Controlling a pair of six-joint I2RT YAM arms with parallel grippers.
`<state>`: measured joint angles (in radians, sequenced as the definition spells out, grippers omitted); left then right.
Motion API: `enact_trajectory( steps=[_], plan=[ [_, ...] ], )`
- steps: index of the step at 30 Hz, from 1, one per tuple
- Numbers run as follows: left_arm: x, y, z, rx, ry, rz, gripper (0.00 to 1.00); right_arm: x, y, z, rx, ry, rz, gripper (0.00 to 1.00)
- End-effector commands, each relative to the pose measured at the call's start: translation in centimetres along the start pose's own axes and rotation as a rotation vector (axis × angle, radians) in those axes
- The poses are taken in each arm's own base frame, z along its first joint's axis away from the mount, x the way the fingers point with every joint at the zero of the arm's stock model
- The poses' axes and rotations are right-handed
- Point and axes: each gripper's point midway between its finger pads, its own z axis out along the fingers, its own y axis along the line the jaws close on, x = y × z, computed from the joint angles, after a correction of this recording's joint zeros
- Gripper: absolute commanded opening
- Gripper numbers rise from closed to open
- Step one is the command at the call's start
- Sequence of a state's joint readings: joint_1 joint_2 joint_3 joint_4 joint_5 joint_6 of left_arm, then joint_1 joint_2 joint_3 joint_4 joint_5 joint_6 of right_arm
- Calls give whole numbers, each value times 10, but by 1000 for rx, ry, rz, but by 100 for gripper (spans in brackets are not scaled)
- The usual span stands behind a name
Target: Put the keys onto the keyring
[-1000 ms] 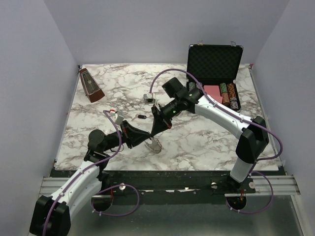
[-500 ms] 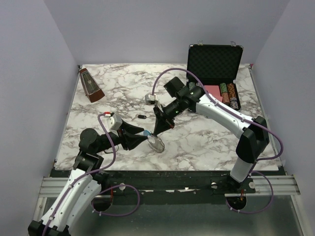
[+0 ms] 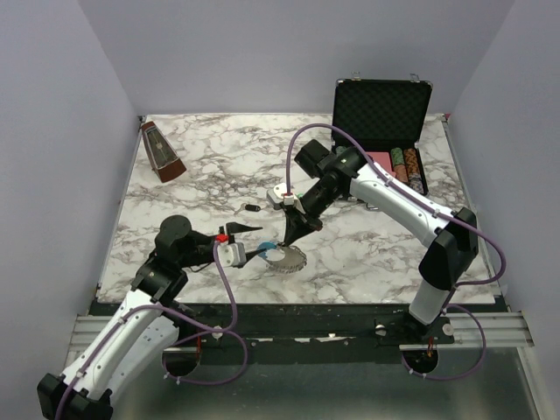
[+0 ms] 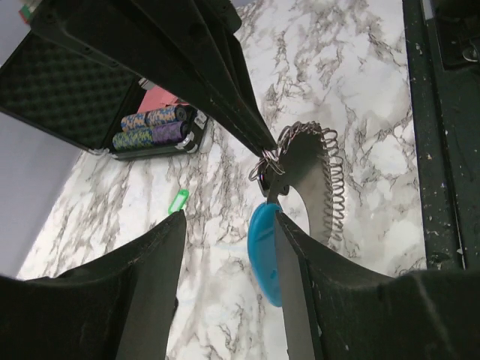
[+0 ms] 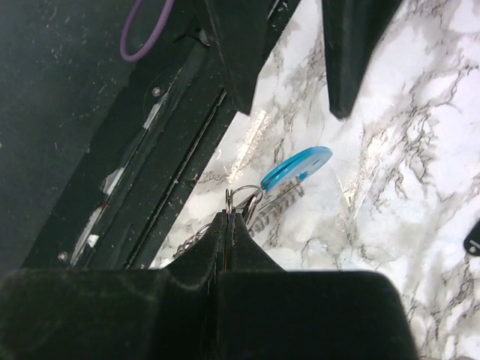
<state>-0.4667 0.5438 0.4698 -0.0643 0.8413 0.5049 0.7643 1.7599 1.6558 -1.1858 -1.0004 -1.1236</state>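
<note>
We see the right pincer [image 5: 229, 216] clenched on a small wire ring of the keyring [image 3: 285, 259], a large loop of silvery chain-like metal links with a light blue curved section. It is held in the air above the front part of the white marbled tabletop [image 3: 376, 254]. The loop's coiled links spread just beside the pinched spot.

The left pincer [image 4: 229, 225] stands released, its two black fingers [image 4: 150, 300] apart. The blue section lies between them, close against one finger (whether it touches, we cannot tell).

In the left wrist view a small green-headed key [image 4: 178, 201] lies flat on the marble beyond both pincers, well apart from the loop. A small black-headed key [image 3: 251, 208] lies on the tabletop to the left of the right arm, also apart from the keyring.

At the back right an open black case [image 3: 382, 105] holds stacks of striped poker chips [image 3: 408, 168] side by side. A brown pyramid-shaped metronome [image 3: 162, 150] stands upright near the back left corner.
</note>
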Motion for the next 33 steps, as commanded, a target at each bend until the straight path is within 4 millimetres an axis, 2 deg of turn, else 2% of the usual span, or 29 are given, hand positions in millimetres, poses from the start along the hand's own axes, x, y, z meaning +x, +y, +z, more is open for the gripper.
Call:
enact_trajectory(
  steps=[1,9,18,33],
  plan=[
    [-8,5,12,69,18,175,57,-11,10,-1,-65,-48,-76,1],
    [-10,-5,29,162,11,152,45,-8,11,2,-81,-61,-58,1],
    [-4,-22,31,222,5,118,42,-7,11,4,-93,-70,-42,1],
    [-5,-24,38,238,6,112,33,-6,12,7,-106,-74,-17,1]
  ],
)
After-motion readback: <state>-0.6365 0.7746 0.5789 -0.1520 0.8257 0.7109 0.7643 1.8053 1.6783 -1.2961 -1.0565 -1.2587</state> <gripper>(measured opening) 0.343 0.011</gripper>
